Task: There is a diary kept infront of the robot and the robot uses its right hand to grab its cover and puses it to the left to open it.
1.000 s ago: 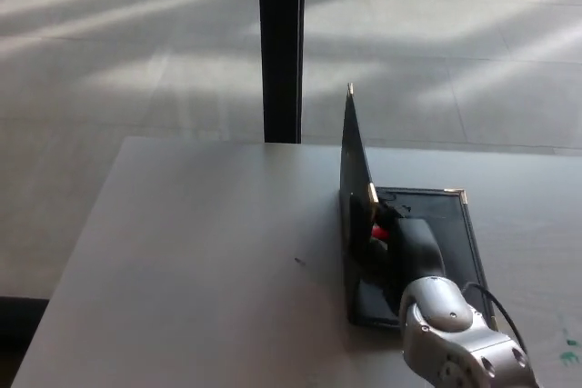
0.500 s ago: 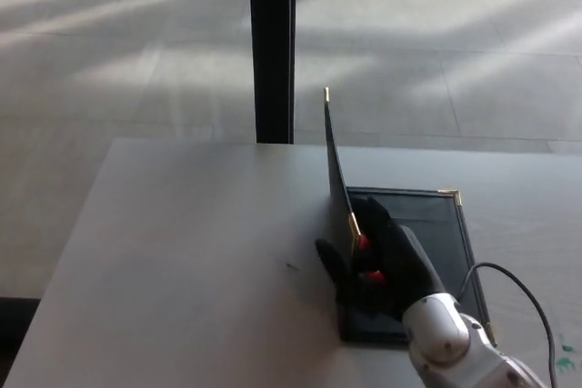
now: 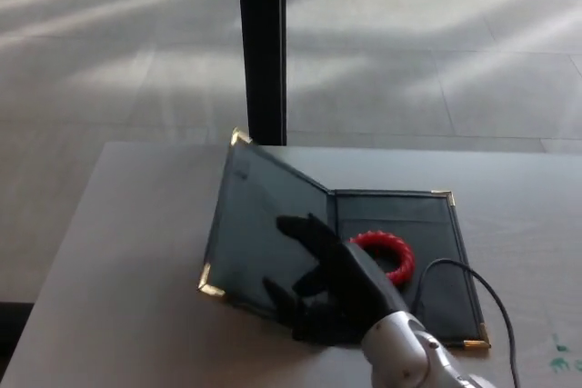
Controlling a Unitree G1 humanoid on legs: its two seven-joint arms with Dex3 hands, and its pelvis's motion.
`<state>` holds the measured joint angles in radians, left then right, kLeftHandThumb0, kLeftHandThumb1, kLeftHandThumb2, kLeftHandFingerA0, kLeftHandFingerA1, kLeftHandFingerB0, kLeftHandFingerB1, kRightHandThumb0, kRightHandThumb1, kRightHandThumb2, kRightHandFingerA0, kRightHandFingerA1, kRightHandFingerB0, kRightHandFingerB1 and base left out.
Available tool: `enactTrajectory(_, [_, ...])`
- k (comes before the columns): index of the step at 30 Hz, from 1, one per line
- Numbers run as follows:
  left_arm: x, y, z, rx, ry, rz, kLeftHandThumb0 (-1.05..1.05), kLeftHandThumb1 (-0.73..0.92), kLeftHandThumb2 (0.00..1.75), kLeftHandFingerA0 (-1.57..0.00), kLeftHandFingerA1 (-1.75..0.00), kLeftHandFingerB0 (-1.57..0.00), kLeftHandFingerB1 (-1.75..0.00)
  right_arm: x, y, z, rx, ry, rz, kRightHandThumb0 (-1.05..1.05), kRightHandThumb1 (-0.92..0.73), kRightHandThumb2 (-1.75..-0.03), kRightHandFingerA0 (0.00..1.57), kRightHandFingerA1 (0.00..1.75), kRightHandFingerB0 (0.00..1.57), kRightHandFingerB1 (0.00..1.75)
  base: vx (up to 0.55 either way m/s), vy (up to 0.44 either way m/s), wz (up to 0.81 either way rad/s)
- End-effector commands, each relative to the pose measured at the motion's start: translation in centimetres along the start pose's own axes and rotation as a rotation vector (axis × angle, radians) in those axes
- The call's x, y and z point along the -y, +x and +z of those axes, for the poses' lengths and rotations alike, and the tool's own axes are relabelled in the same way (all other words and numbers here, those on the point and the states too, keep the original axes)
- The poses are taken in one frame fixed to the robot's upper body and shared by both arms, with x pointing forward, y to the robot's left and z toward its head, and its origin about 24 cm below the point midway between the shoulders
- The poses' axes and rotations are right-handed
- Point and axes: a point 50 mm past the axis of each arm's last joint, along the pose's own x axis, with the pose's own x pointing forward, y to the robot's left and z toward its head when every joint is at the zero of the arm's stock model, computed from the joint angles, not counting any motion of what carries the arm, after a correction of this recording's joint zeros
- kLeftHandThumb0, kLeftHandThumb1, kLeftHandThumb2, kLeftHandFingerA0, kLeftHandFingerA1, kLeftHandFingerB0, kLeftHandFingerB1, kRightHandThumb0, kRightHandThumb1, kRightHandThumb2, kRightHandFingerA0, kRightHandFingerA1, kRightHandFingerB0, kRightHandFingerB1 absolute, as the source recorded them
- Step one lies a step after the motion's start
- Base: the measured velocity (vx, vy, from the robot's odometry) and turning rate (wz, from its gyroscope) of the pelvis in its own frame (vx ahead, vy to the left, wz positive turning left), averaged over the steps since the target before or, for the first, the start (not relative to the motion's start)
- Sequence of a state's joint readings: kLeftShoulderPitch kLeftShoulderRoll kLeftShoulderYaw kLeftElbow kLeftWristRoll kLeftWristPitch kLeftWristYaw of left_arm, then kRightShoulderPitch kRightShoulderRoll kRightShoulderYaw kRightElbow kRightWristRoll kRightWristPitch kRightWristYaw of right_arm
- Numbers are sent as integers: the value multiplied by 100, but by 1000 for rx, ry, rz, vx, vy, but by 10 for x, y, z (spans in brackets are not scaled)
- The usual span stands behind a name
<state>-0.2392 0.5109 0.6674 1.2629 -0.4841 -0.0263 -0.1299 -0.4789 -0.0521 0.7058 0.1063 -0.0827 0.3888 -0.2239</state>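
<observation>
The dark diary [image 3: 427, 224] with gold corners lies open on the grey table [image 3: 136, 252]. Its cover [image 3: 259, 224] has swung over to the left and leans low, its near corner just above the tabletop. A red toothed ring [image 3: 386, 252] rests on the right inside page. My right hand [image 3: 318, 283] is spread open, palm against the inner face of the cover, fingers pointing left and away. Nothing is clamped in it. My left hand does not show.
A black post [image 3: 262, 43] rises behind the table's far edge, just beyond the cover's top corner. A thin black cable [image 3: 473, 283] loops from my right wrist across the diary's right page. Tiled floor lies beyond.
The cover has dropped from upright to nearly flat on the left, exposing the red ring. My right hand followed it leftward, spreading its fingers. The camera shifted slightly.
</observation>
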Motion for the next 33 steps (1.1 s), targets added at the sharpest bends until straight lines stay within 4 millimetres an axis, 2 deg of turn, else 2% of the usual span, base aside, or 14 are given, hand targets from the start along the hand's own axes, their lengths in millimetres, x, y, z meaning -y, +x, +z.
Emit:
enactTrajectory(1, [-2,1,9,3,50,-2,-105,92,115,-27,-175,-16,-151,-19,2,22,105,-32,161,-95,-92,-80,88,159,18,53,2,-14,8])
enactTrajectory(4, [2,1,10,7,47,-3,-105,92,112,-27,-175,-17,-158,-16,4,23,92,-67,177,-96,-92,-81,86,160,17,53,0,-14,10])
enactTrajectory(5, [3,2,10,9,40,-4,-105,92,106,-26,-175,-16,-151,-15,4,24,88,-67,181,-93,-76,-122,105,145,13,55,-3,-17,6])
enactTrajectory(6, [4,2,10,9,37,-5,-105,92,112,-25,-175,-18,-158,-15,5,25,90,-66,183,-95,-92,-80,87,172,18,53,0,0,0])
enactTrajectory(10, [10,3,9,4,48,-12,-105,92,114,-28,-175,-21,-156,-16,6,30,87,-96,214,-100,-92,-86,91,173,17,51,0,0,0])
enactTrajectory(11, [11,3,9,4,49,-20,-105,92,109,-29,-175,-18,-151,-19,6,29,90,-94,220,-96,-92,-80,71,150,18,52,0,0,0])
enactTrajectory(16, [12,3,8,4,56,-16,-105,92,115,-34,-175,-25,-154,-21,8,25,52,-103,240,-95,-92,-81,81,162,17,51,0,0,0])
enactTrajectory(18, [11,3,9,0,60,-25,-105,92,117,-26,-174,-17,-153,-11,13,16,-18,-126,209,-91,-92,-80,75,143,15,48,0,0,0])
enactTrajectory(19, [13,4,8,-5,40,-16,-105,92,113,-27,-175,-19,-154,1,18,11,-52,-116,191,-67,-71,-121,55,84,2,48,0,0,0])
enactTrajectory(21, [13,4,8,-7,35,-16,-105,92,113,-26,-175,-18,-154,11,23,5,-87,-85,159,-77,-78,-123,39,73,6,49,0,0,0])
enactTrajectory(24, [15,4,9,-5,38,-29,-105,92,112,-22,-175,-15,-154,28,34,-5,-167,-39,77,-96,-82,-106,50,112,40,69,0,0,0])
enactTrajectory(26, [16,4,9,-5,41,-30,-105,92,112,-22,-175,-15,-154,31,37,-7,-183,-33,61,-96,-82,-106,50,112,40,69,0,0,0])
enactTrajectory(27, [15,4,8,-1,70,-24,-105,92,114,-33,-175,-19,-150,47,42,-9,-249,114,31,-94,-81,-103,31,83,40,74,0,0,0])
enactTrajectory(33, [13,3,4,-10,80,-16,-105,92,116,-33,-175,-22,-151,58,45,-4,-301,320,-2,-91,-92,-73,21,50,22,47,0,0,0])
